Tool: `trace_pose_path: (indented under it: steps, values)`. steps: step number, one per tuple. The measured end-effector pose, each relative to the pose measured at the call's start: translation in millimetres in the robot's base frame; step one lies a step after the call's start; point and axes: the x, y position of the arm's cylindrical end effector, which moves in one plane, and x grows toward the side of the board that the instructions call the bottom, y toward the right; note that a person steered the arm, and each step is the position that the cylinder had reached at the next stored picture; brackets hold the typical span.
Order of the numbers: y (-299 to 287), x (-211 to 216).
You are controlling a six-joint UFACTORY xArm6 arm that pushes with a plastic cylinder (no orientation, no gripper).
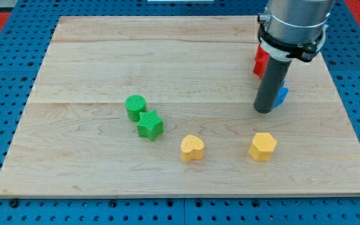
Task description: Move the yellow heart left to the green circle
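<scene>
My tip is resting well up-right of the yellow heart, beside a blue block. There is no claw, so it is holding nothing. The heart is lying right of the green circle, with a green star sitting between, complicating a straight push.

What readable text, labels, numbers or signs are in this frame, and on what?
None: no readable text, label, brand, number or sign anywhere in the camera view.
Yellow heart, yellow hexagon block, green circle, green star: plain smooth surfaces, no markings.
Red block and blue block: mostly hidden behind the rod, nothing legible.
Wooden board: bare.
My tip: unmarked dark rod, above the yellow hexagon block in the view.
</scene>
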Motion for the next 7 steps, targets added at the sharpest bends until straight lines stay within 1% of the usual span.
trace_pose_path:
  steps: [1,2,3,7]
  values:
    - [-0.7,0.0]
    - [-20.5,14.0]
    - [-22.9,27.0]
    - [-20.7,28.7]
